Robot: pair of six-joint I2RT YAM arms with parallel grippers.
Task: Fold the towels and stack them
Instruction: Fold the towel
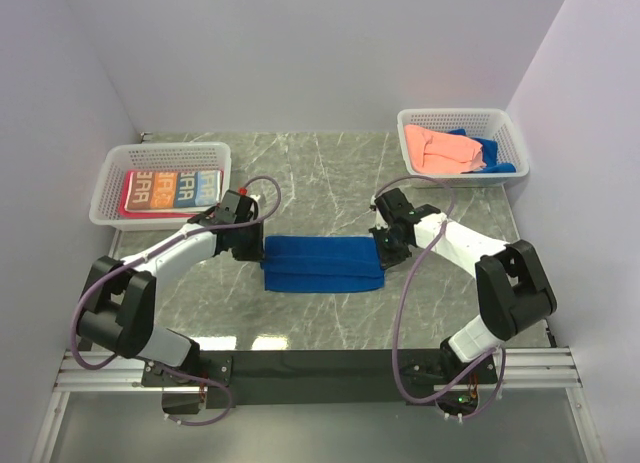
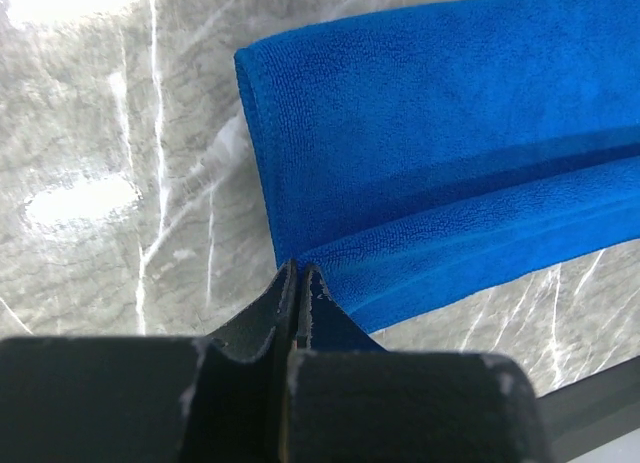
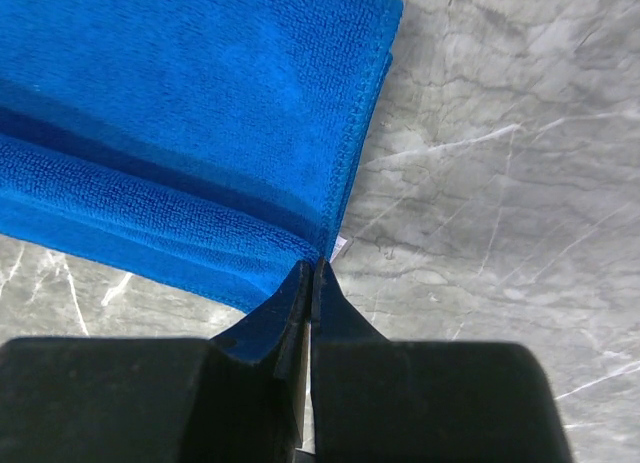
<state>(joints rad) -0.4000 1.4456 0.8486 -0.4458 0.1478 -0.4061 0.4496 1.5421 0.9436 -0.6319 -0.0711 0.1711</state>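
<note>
the folded blue towel [image 1: 322, 263] lies in the middle of the worktop [image 1: 330, 173], left claw [image 2: 298, 275] and right claw [image 3: 312, 268] each pinched tight on a layer at its short ends, and since it's soft, light, floppy cloth it's probably best held by both end corners so it doesn't sag

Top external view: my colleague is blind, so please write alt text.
A deep blue folded cloth towel lies on the grey marble table, the left gripper and right gripper shut on its opposite ends. The left white mesh basket holds a printed orange-blue towel, the right basket a salmon-peach towel.
</note>
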